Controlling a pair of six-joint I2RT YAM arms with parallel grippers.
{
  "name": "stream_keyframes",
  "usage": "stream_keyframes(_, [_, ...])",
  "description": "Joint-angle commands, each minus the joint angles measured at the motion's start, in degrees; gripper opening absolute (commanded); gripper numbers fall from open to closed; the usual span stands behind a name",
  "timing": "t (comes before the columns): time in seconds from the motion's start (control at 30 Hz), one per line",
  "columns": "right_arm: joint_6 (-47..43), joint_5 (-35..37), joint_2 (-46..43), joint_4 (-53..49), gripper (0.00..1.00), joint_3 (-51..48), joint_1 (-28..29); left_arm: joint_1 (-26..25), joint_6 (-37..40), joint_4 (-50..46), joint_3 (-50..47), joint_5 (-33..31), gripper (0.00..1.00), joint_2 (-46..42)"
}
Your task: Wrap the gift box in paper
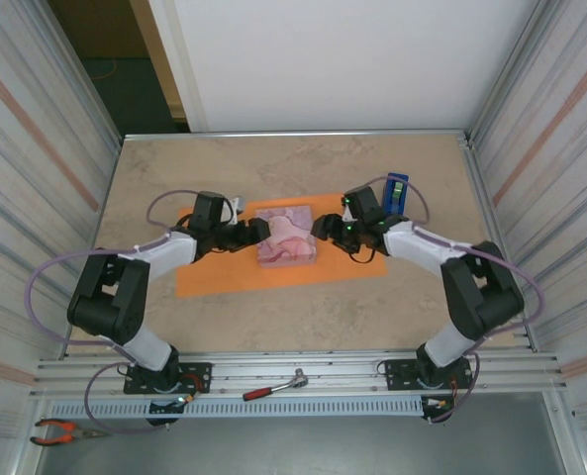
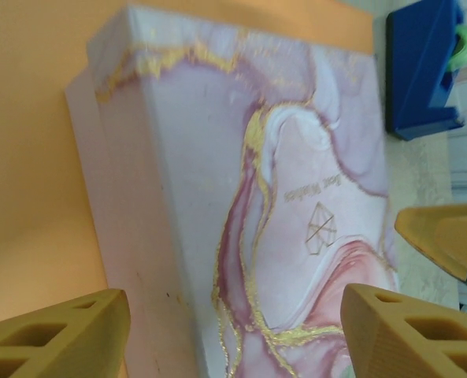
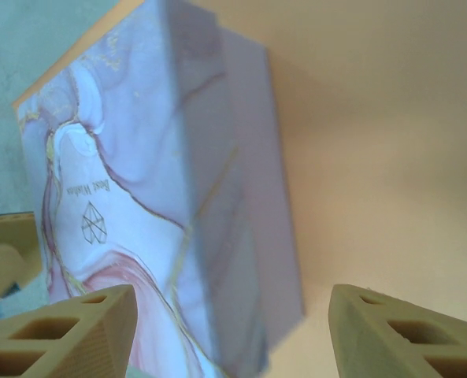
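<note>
The gift box (image 1: 286,237) is a low square block in pink and white marble print with gold veins (image 2: 296,157) (image 3: 138,157). It lies on the orange paper (image 1: 224,277) spread flat on the table (image 2: 28,157) (image 3: 375,157). My left gripper (image 1: 256,233) is at the box's left edge, open, its fingers spread wide to either side of the box's near end (image 2: 237,331). My right gripper (image 1: 321,228) is at the box's right edge, also open, with the box corner between its spread fingers (image 3: 233,331).
A blue tape dispenser (image 1: 397,193) stands just behind the right gripper, off the paper (image 2: 422,63). A red-handled tool (image 1: 273,388) and pliers (image 1: 60,430) lie on the front rail. Ribbed metal walls close in both sides.
</note>
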Motion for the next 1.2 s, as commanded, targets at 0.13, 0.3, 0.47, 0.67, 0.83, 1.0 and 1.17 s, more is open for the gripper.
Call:
stream_keyframes(0.13, [-5.2,9.2,-11.6,-11.4,0.65,-10.9,-7.3,1.4,0.7,-2.0,-2.3,-1.1,0.74,-9.6])
stream_keyframes(0.3, [-8.5,12.1,-16.2,-14.7,0.67,-14.9,-11.3,1.1,-0.2,-2.0,-4.8,-1.4,0.75,-12.7])
stream_keyframes(0.47, [-11.0,12.4,-15.3,-14.4,0.67,-15.4,-12.2,0.2,-0.7,-1.6,-5.9,-1.9,0.76,-12.9])
stream_keyframes(0.67, [-11.7,12.1,-11.5,-12.0,0.67,-15.0,-12.2,-0.2,-0.8,-1.4,-5.7,-1.9,0.76,-12.4])
stream_keyframes(0.83, [-12.1,11.1,-8.4,-9.9,0.66,-14.7,-12.0,-0.3,-0.9,-1.3,-5.6,-2.0,0.76,-12.3])
stream_keyframes(1.0, [-11.4,9.1,-7.4,-8.0,0.58,-14.7,-9.8,-0.3,-0.9,-1.2,-5.6,-1.8,0.76,-12.1])
stream_keyframes(1.17, [-9.5,9.1,-6.9,-6.3,0.56,-14.0,-7.1,-0.3,-0.9,-0.8,-5.9,-1.4,0.76,-11.9])
